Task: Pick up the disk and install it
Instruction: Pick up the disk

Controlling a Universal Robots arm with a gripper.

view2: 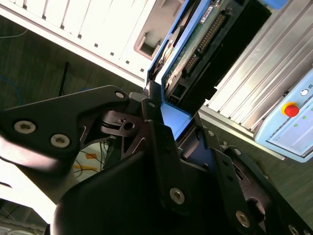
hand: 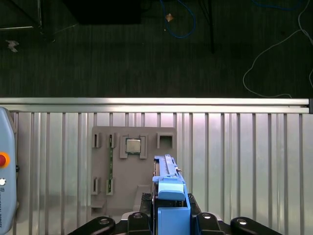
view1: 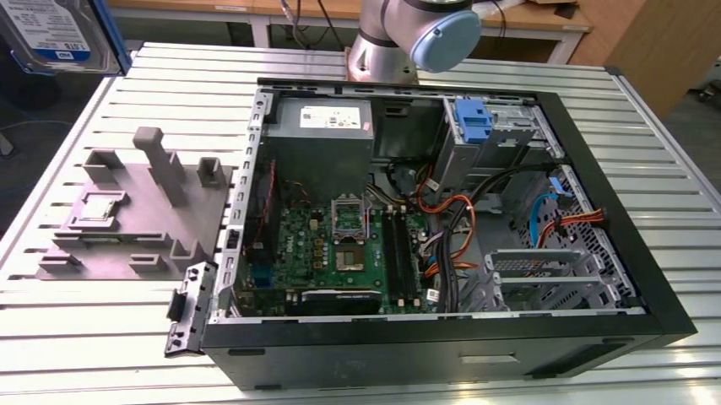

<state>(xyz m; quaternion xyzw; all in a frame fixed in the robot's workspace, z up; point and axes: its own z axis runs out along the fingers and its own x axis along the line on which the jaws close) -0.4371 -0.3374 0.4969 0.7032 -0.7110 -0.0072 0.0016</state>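
Note:
The disk [view1: 54, 32] hangs in the air at the exterior view's far left, above the table's corner, showing its white-and-blue label and a blue side rail. In the second wrist view my gripper [view2: 171, 122] is shut on the disk [view2: 198, 41], black fingers [view2: 156, 147] clamping its blue rail, with the green circuit side showing. The first wrist view looks down the disk [hand: 168, 188] edge-on, with the gripper [hand: 171, 221] shut around its blue rails, high above the grey fixture plate [hand: 146, 196].
An open computer case [view1: 451, 333] lies on the slatted metal table [view1: 113, 337], with a tall blue bracket [view1: 475, 122] in its far bay. The fixture plate [view1: 124, 219] holds a small square chip [hand: 133, 145]. A pendant with a red button [view2: 291, 110] lies on the table.

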